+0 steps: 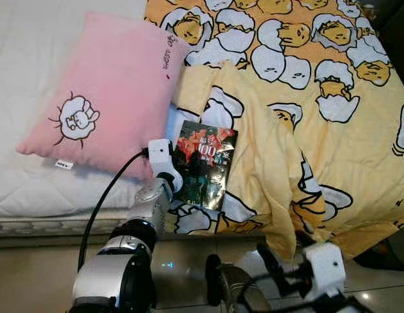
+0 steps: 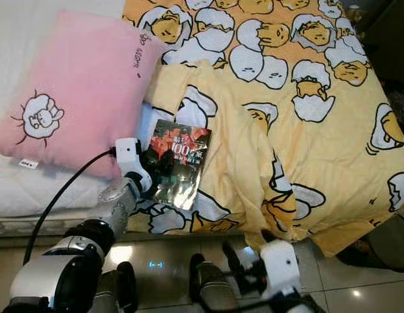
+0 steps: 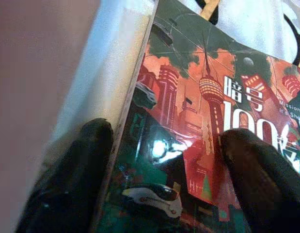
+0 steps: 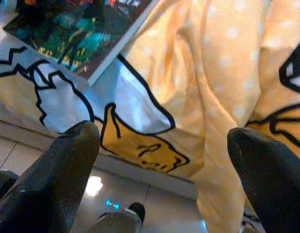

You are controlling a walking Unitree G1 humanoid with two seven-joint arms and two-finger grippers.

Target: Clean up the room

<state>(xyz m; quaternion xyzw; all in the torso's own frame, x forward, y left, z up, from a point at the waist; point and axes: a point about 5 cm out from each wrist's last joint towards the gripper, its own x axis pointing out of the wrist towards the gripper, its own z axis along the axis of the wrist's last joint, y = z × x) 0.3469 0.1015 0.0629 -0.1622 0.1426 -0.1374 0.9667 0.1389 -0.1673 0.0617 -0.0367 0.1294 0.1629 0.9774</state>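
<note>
right gripper jaws spread, empty, left gripper jaws spread over book

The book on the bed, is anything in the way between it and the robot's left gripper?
No. The left gripper is already on the book, open, one finger on the cover and the other beside the book's edge. The pink pillow lies alongside, not between.

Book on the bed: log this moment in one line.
left gripper open over book | book flat on yellow blanket | right gripper open, idle
</note>
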